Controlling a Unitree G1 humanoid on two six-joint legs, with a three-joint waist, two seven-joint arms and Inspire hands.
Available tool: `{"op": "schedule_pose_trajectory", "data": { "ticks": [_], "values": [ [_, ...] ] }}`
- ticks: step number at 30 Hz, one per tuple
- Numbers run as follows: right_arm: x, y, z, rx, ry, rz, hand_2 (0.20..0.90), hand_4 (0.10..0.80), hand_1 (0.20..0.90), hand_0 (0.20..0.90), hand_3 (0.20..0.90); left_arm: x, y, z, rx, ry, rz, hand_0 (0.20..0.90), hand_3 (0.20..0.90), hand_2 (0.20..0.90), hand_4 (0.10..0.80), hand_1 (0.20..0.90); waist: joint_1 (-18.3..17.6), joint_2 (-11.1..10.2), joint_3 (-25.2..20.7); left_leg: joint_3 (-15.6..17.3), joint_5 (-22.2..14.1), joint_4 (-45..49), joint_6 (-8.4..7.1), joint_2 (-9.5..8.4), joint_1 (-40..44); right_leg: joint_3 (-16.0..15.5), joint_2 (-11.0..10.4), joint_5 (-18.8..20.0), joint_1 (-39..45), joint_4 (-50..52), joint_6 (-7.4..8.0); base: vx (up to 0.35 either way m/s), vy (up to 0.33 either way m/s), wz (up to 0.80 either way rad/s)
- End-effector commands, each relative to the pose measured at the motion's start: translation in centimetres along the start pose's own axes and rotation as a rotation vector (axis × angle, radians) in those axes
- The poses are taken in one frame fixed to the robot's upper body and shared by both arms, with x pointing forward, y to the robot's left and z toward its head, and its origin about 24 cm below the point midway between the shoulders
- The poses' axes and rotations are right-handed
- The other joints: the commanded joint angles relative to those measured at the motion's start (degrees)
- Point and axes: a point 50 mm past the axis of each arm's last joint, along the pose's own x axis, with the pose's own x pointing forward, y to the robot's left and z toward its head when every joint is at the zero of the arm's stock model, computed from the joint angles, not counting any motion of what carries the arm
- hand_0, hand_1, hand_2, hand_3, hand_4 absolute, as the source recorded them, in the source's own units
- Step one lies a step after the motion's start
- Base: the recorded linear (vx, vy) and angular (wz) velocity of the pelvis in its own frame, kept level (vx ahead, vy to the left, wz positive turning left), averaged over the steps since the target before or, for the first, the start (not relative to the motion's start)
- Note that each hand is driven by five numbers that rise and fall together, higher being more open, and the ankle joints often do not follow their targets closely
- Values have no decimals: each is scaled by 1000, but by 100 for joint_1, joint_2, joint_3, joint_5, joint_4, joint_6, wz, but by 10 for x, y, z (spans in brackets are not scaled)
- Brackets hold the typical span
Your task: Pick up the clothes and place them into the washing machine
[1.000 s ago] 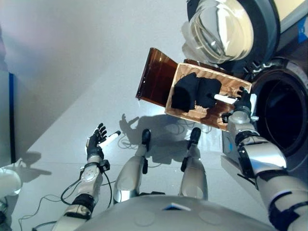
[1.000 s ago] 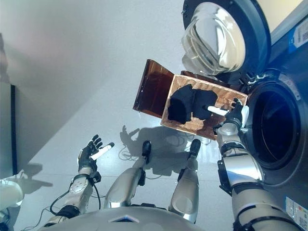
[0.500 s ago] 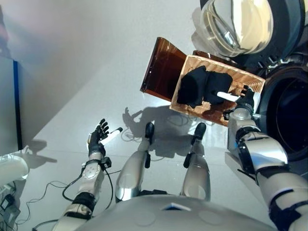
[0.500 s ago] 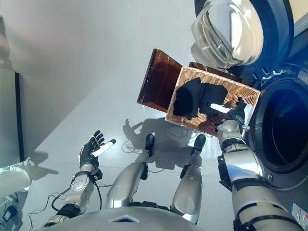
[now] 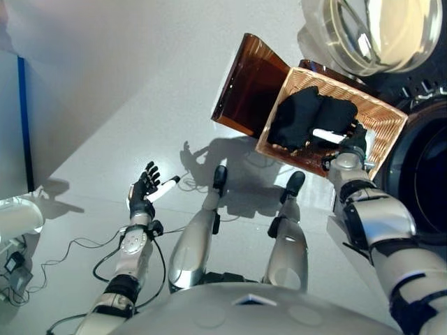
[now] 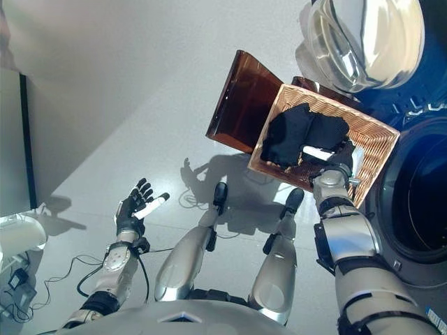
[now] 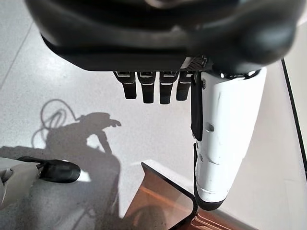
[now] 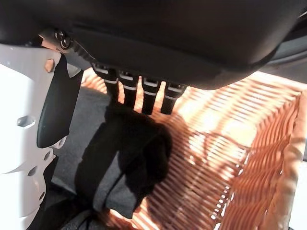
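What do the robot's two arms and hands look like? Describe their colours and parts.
Both arms are silver-grey shells with black joints and bands. The left hand and right hand are dark, each with a row of slim black fingers marked by pale bands, and a thumb in a white cover.

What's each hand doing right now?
Left hand: open, empty, out over the floor.
Right hand: open, over the black clothes in the wicker basket, not gripping yet.

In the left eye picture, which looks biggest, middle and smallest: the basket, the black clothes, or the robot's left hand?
1. Wicker basket, biggest.
2. Black clothes, lying inside it.
3. Left hand, smallest in the picture, though it hangs nearer the camera, so its true size is unsure.
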Motion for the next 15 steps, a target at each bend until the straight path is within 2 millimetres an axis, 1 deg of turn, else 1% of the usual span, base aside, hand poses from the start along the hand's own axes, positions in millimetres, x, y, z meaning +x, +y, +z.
{"op": "schedule_pose_trajectory", "data": {
  "ticks": [1,3,4,5,6,15],
  "values": [
    [5,-10,33,2,-105,-66,900,800,900,900,900,-1,24,21,72,-107,30,900,900,900,800,900,172,40,-102,-64,136,-52,-494,-9,-379,188,-291,-29,-132,161,292,0,0,0],
    [6,-10,36,-6,-114,-72,900,800,900,900,900,-1,24,23,70,-116,25,900,900,900,800,900,178,54,-72,-88,149,-52,-503,-8,-436,171,-302,-33,-177,180,293,-1,-2,2],
    [5,-10,36,-10,-117,-75,518,527,518,518,518,-1,24,23,71,-116,25,900,900,900,800,900,183,61,-62,-96,126,-52,-512,6,-435,168,-290,-68,-177,195,286,-2,-3,5],
    [5,-10,37,-7,-118,-76,373,424,373,373,373,-1,24,23,74,-115,24,900,900,900,800,900,191,69,-52,-105,130,-52,-514,1,-453,160,-292,-83,-187,208,282,5,-9,5],
    [6,-10,37,-3,-118,-79,200,300,200,200,200,-1,24,23,76,-114,24,900,900,900,800,900,201,75,-52,-112,133,-52,-511,-9,-473,155,-300,-91,-207,229,284,-6,0,4],
    [3,-3,40,-4,-132,-63,200,300,200,200,200,0,24,23,76,-119,32,900,900,900,800,900,221,129,-53,-155,141,-52,-488,-62,-585,180,-347,-106,-332,286,286,-7,8,5]
  ]
}}
